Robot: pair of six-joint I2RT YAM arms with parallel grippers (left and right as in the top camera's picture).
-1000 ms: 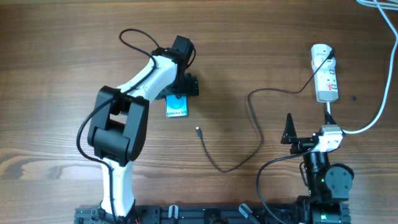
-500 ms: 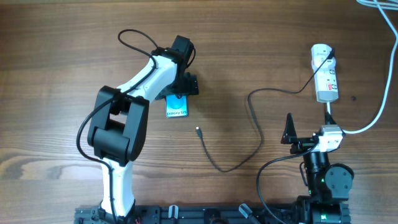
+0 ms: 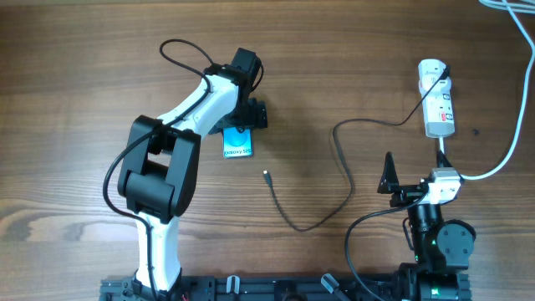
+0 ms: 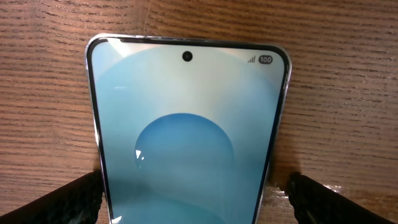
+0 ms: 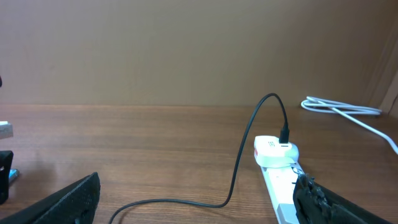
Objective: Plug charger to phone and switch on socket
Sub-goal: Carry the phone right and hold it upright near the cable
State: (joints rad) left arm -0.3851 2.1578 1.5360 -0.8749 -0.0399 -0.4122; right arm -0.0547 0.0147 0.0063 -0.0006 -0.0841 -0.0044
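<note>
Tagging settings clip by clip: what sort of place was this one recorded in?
Most likely a lab or workshop bench for robot trials, indoors: a wood-grain table with robot arms mounted at its near edge, a white power strip with a charger cable plugged in, and a plain wall behind.

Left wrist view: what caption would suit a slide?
Open left gripper straddles the phone lying flat on the wooden table.

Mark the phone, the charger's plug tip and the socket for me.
phone point(image 4: 186, 130): left wrist view, middle of its screen.
charger point(image 3: 265, 175): overhead view, plug tip at its free end.
socket point(image 3: 439, 115): overhead view, middle of its white body.
</note>
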